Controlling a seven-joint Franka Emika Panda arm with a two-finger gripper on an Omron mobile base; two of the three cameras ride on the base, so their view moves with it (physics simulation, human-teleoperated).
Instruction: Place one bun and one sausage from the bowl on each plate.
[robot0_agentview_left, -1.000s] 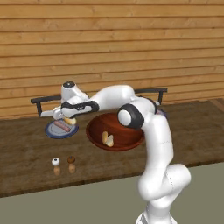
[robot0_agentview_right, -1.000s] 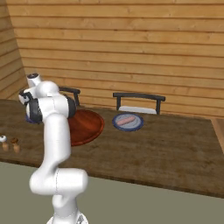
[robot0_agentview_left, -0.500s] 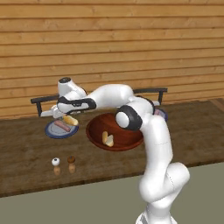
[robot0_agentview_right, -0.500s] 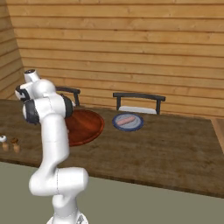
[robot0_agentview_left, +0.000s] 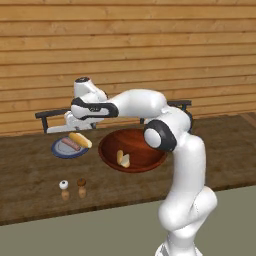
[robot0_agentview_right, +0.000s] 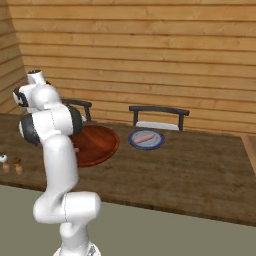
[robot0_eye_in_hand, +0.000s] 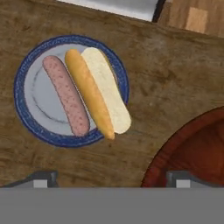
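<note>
Bun (robot0_eye_in_hand: 98, 95), golden crust with a pale cut face, lies on the left plate (robot0_eye_in_hand: 27, 114) beside one speckled pink sausage (robot0_eye_in_hand: 66, 94), its lower tip overhanging the blue rim (hand view, left half). Two plates in all: the second plate (robot0_agentview_right: 158, 144) holds one sausage (robot0_agentview_right: 145, 137), and one more bun (robot0_agentview_left: 123, 159) sits in the brown bowl (robot0_agentview_left: 145, 136). Bare wooden counter (robot0_eye_in_hand: 175, 83) separates plate and bowl. Gripper (robot0_eye_in_hand: 111, 180) hangs spread wide above, holding nothing.
</note>
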